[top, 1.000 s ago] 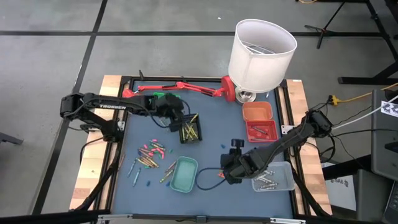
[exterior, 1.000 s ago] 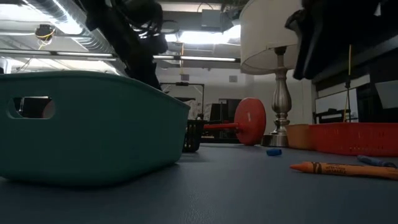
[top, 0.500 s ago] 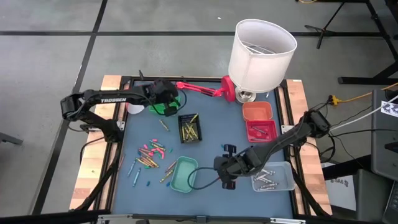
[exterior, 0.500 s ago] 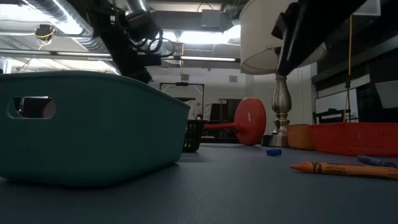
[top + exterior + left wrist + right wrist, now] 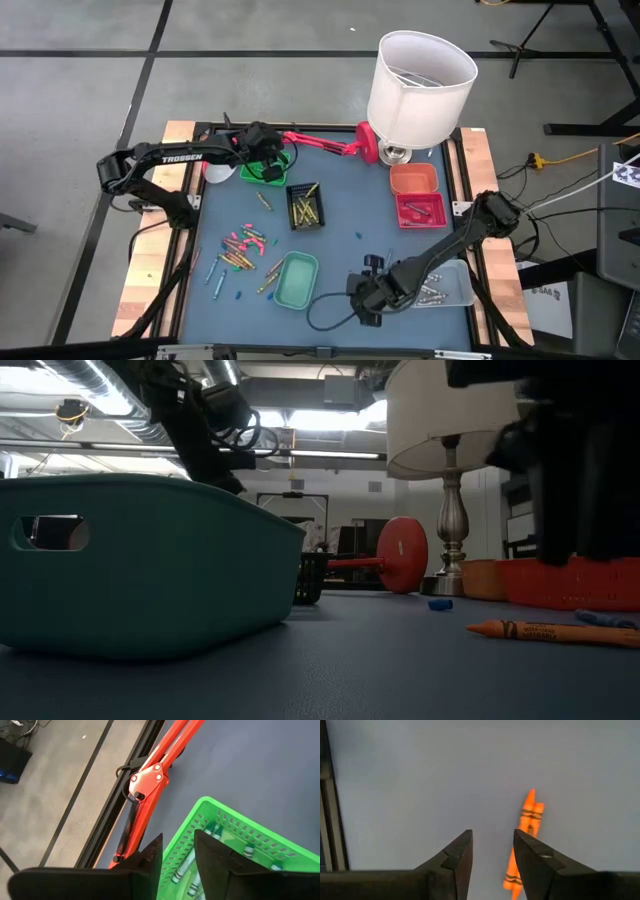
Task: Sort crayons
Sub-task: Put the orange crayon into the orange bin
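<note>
Many loose crayons (image 5: 243, 250) lie on the blue mat at the left. My left gripper (image 5: 264, 155) hovers open over the green tray (image 5: 235, 845), which holds green crayons (image 5: 182, 867); its fingers stand over the tray's near rim. My right gripper (image 5: 492, 855) is open and empty, low over the mat near the front edge. An orange crayon (image 5: 524, 840) lies flat on the mat just beside one of its fingers. The crayon also shows in the low view (image 5: 550, 631).
A teal tray (image 5: 296, 279), a black tray with yellow crayons (image 5: 305, 207), orange (image 5: 414, 180) and red (image 5: 420, 211) trays and a clear tray (image 5: 445, 288) stand on the mat. A white-shaded lamp (image 5: 420, 85) and a red lamp arm (image 5: 320, 142) stand at the far edge.
My left gripper has gone from the black tray toward the far left, to above the green tray. My right gripper has gone toward the table's near edge, to beside the orange crayon.
</note>
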Tool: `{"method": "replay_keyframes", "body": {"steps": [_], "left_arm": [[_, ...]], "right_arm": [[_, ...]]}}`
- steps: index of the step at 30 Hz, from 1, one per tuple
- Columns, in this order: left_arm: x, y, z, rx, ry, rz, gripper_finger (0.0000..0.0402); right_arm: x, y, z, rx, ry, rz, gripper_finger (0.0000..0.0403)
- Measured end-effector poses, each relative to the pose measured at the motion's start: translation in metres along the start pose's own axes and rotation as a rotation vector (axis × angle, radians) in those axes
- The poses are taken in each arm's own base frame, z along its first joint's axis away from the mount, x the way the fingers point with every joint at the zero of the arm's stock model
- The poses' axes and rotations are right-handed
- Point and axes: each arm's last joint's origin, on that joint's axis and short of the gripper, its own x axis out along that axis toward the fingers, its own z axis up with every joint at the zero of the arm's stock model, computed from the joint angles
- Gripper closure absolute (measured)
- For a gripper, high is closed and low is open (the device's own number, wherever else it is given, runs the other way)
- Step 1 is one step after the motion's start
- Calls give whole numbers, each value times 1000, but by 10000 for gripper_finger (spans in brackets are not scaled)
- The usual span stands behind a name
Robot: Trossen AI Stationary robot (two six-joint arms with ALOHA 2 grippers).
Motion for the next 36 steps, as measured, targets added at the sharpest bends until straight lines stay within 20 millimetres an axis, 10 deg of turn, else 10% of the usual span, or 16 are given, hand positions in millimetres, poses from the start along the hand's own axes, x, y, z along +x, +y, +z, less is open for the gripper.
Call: {"method": "replay_keyframes", "body": {"steps": [36], "left_arm": [[0,0,0,-7,-1,0,309]], "right_arm": [[33,-3,-15,-5,58,-149,262]]}}
